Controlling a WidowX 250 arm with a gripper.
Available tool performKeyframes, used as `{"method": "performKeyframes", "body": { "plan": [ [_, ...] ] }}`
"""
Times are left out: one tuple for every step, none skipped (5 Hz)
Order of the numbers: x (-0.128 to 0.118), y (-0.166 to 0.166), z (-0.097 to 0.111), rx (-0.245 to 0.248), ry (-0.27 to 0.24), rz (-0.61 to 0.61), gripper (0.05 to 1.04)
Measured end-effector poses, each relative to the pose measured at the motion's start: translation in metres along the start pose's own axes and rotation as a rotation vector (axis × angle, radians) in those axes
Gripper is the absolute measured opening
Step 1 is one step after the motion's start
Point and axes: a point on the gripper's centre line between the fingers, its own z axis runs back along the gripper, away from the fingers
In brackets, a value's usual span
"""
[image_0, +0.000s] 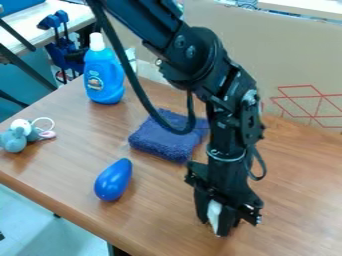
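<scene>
The gripper (215, 227) hangs low over the front right part of the wooden table, pointing down, shut on a small white object (214, 214) that is mostly hidden between its fingers. Behind the gripper and to its left lies a folded dark blue cloth (163, 141). A shiny blue, egg-like object (113, 180) rests on the table left of the gripper, nearer the front edge than the cloth.
A blue bottle with a white cap (103, 75) stands upright at the table's back left. A small grey-blue and white toy (17, 136) sits near the left edge. A tan panel (287, 65) with red lines rises behind the table (67, 160).
</scene>
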Motion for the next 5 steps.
{"method": "performKeyframes", "body": {
  "plan": [
    [-0.004, 0.007, -0.003, 0.005, 0.037, 0.058, 0.49],
    [-0.017, 0.015, -0.005, 0.004, 0.085, 0.146, 0.54],
    [-0.032, 0.022, -0.004, -0.008, 0.105, 0.218, 0.846],
    [-0.032, 0.026, 0.017, -0.022, -0.005, 0.257, 1.017],
    [-0.028, 0.026, 0.04, -0.029, -0.126, 0.267, 1.011]
  ]
}}
